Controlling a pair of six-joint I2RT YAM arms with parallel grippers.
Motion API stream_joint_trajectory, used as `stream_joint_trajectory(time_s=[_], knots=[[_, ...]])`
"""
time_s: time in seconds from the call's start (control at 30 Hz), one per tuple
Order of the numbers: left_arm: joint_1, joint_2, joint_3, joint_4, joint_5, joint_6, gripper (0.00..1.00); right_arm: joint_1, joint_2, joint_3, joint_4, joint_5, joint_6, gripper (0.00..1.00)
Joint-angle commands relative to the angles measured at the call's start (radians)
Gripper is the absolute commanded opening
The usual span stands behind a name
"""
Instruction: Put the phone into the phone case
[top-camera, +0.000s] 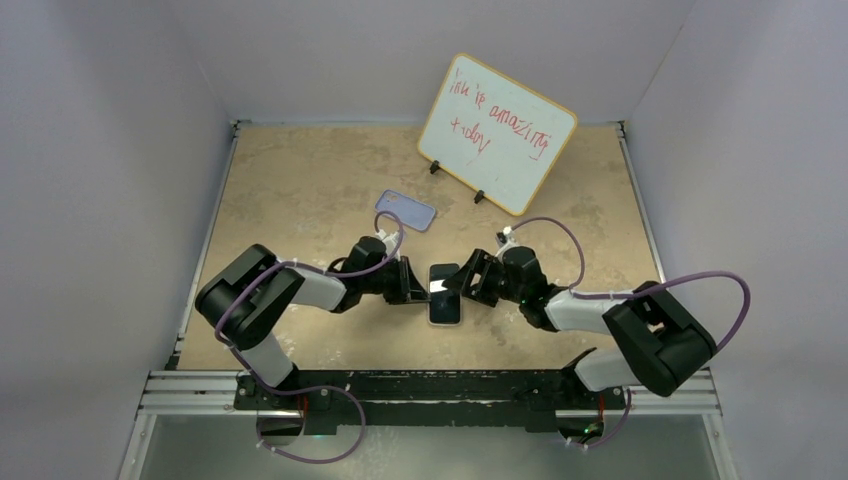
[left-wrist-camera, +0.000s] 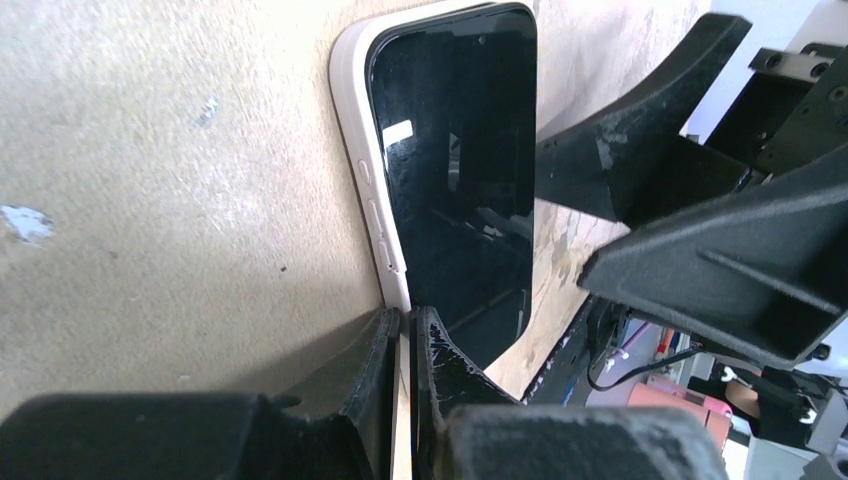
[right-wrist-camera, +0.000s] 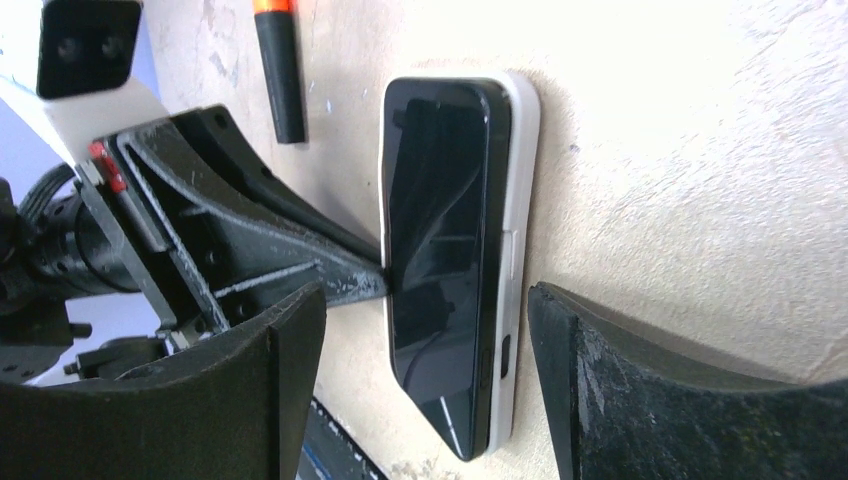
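Phone (top-camera: 444, 294) on the table (top-camera: 300, 180) between both grippers, not fully in its pale case.
Left gripper (left-wrist-camera: 405, 338) is nearly closed, its tips against the phone's long edge. Right gripper (right-wrist-camera: 428, 300) spreads wide astride the phone without touching it. The lavender phone case (top-camera: 406, 210) lies apart, farther back.

A robotics lab test cell: plain pale walls (top-camera: 100, 150) box in a tan tabletop (top-camera: 300, 180), a cabled left arm (top-camera: 270, 295) and right arm (top-camera: 640, 330) bolt to an aluminium rail (top-camera: 430, 395) along its near edge, and a hand-lettered whiteboard (top-camera: 497, 133) stands near its far edge.

Phone (left-wrist-camera: 455, 180) on tan table (left-wrist-camera: 150, 200), left fingers (left-wrist-camera: 372, 375) pinching its near edge
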Motion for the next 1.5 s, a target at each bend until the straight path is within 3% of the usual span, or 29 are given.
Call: stream_joint_trajectory(time_s=[0.0,0.17,0.27,0.57,0.73,0.97,1.3,1.47], knots=[[-0.033,-0.001,-0.019,-0.047,0.093,-0.009,0.05,0.007,-0.021,0.018,-0.023,0.116,-0.029,0.76],[-0.034,-0.033,-0.038,-0.070,0.071,-0.002,0.05,0.035,-0.001,0.044,-0.100,0.147,-0.057,0.77],[-0.034,-0.034,-0.056,-0.050,0.065,-0.013,0.05,0.049,0.045,0.067,-0.088,0.072,-0.040,0.77],[-0.033,-0.018,-0.051,-0.046,0.080,0.005,0.09,0.011,0.085,0.023,0.391,-0.232,0.185,0.76],[-0.034,-0.057,-0.056,-0.090,0.036,0.026,0.12,0.007,0.059,0.084,0.343,-0.282,0.179,0.73],[-0.034,-0.086,-0.035,-0.158,0.000,0.066,0.13,0.007,0.084,0.072,0.225,-0.229,0.118,0.67],[-0.033,-0.090,-0.021,-0.180,-0.006,0.072,0.13,0.007,0.216,0.113,0.209,-0.217,0.054,0.52],[-0.033,-0.090,-0.016,-0.189,-0.017,0.074,0.13,0.007,0.192,0.113,0.131,-0.168,0.003,0.15]])
